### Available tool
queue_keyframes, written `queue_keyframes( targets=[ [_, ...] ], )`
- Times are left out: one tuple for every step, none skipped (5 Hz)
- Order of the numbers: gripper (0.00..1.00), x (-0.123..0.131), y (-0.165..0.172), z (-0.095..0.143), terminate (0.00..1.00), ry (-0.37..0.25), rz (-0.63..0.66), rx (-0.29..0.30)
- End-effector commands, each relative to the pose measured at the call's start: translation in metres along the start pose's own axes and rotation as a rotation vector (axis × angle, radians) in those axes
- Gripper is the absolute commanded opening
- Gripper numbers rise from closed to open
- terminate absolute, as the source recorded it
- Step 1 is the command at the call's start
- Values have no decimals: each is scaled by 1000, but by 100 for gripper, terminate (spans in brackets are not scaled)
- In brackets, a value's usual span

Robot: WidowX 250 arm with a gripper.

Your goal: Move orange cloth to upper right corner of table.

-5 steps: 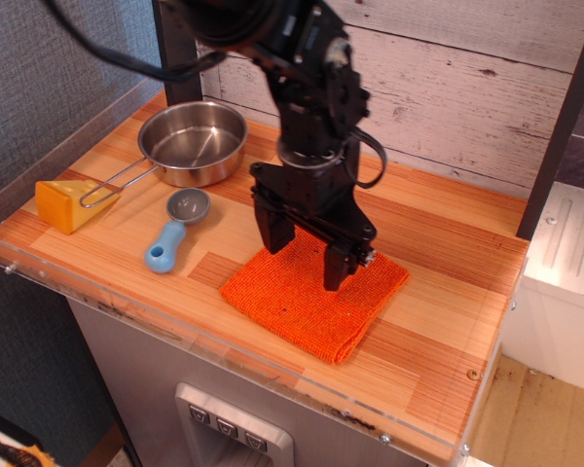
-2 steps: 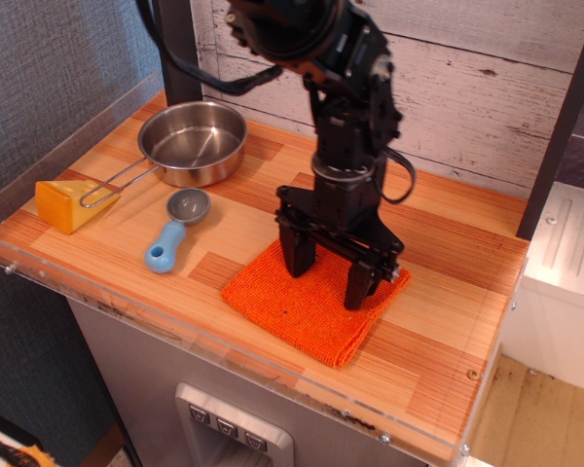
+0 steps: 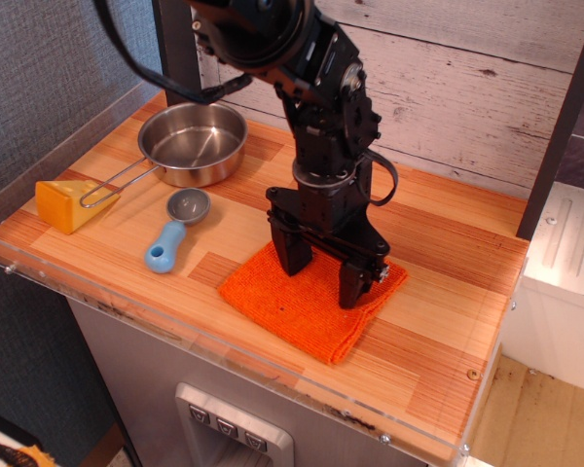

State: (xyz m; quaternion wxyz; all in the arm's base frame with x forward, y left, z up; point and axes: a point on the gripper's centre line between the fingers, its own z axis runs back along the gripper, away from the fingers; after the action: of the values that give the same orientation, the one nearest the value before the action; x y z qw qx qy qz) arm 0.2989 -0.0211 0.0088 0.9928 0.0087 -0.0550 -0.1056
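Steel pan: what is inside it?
The steel pan looks empty: only its shiny bare bottom shows, and its wire handle points toward the cheese wedge. The near inner wall is hidden by the rim.

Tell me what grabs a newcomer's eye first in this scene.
The bright orange cloth near the front edge of the striped wooden table stands out most, with the black gripper planted on it, fingers spread. At the back left sits a steel pan, with a yellow cheese wedge beside its handle.
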Motion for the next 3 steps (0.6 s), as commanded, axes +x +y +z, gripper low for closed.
queue_keyframes(
  targets=[
    [100, 48, -2, 6, 0, -103, 20, 39],
    [100, 80, -6, -4, 0, -96, 45, -15],
    [100, 104, -9, -11, 0, -87, 71, -51]
  ],
)
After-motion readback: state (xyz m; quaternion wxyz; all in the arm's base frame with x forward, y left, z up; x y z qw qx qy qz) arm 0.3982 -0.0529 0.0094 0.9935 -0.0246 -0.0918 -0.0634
